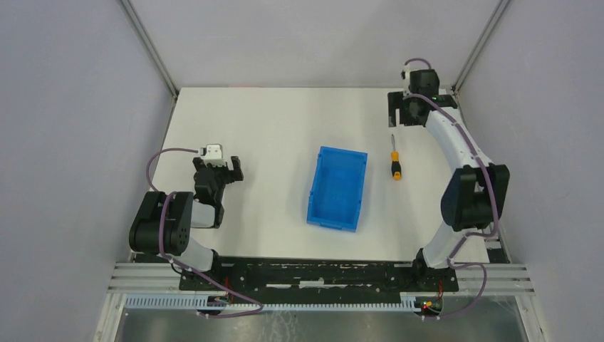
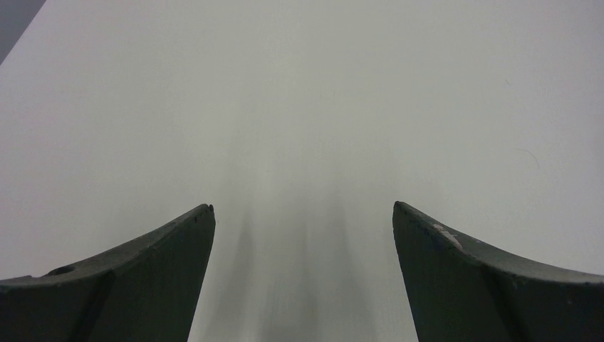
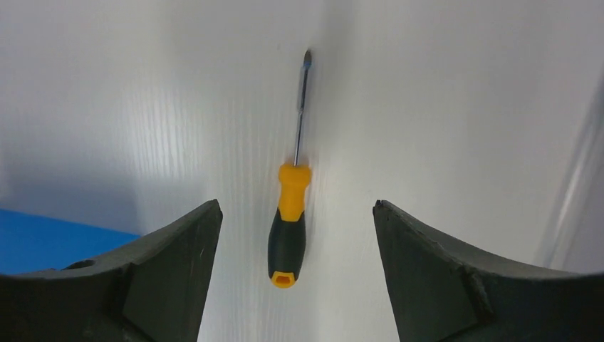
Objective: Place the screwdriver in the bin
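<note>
I find the approach step in hand: the screwdriver lies on the surface right of the bin, my right hand spread and empty, framing it; next it must descend and close across the handle.

Setup sits on a flat white rectangular tabletop, matte, and up close in the right wrist view it shows fine parallel ribbing. It's boxed in by plain pale grey-lilac wall panels on the left, back and right. Two slanted silver metal corner posts stand where the panels meet. Along the near edge run silver aluminium rails, then a white slotted cable duct and a shiny scuffed metal sheet. Light is soft and even, shadows pretty faint.
</note>
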You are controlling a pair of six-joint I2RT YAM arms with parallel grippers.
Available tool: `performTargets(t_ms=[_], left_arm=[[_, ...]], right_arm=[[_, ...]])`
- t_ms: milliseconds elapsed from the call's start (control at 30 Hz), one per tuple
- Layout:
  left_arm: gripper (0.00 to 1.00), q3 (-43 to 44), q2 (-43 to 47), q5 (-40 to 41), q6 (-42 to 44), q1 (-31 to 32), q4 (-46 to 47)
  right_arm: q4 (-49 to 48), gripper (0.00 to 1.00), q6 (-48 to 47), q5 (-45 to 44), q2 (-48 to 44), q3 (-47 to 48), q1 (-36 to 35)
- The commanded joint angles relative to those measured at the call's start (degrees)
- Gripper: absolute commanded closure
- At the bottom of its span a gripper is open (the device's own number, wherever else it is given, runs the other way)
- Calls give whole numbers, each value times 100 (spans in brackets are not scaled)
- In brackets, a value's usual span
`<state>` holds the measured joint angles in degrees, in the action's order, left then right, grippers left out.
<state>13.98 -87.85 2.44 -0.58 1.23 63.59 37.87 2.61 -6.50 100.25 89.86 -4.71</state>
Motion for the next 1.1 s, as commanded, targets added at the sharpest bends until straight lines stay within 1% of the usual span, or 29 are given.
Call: performTargets(t_ms=[0,167,233,300,367,433,467,567,633,733,800,967,1067], left_arm=[[0,52,-2,-20,-91,-27,264],[0,52,-8,-24,-91,-27,267],[0,52,-4,-20,-91,-27,267],[0,51,-4,-25,-85,-27,268],[0,52,-2,-22,-91,-27,268],[0,52,-3,-24,-89,-27,265],[0,48,1,-24,-87,-27,267],[0,52,0,-21,-90,-27,268],[0,52,3,-25,-87,-27,268],[0,52,3,-23,-91,-27,268],[0,52,-2,-24,-91,-27,268],[0,52,0,-25,-91,-27,268],[0,52,-3,-26,-91,-27,268]], right_arm=[[112,18,23,328,458,-402,-6],[-348,31,78,-17,944,-1058,-6],[-491,40,97,-129,1060,-1253,-9],[-547,56,80,-128,1129,-1347,-9],[-543,76,29,-113,1134,-1328,1],[-296,95,-54,-80,1104,-1074,12],[-47,100,-96,-122,1060,-833,13],[769,100,-160,-324,742,20,54],[1466,100,-154,-288,531,674,134],[2519,100,-167,-243,457,1695,180],[2899,100,-112,-246,427,2097,175],[2702,100,197,133,28,2083,109],[2522,100,439,184,-177,2265,-360]])
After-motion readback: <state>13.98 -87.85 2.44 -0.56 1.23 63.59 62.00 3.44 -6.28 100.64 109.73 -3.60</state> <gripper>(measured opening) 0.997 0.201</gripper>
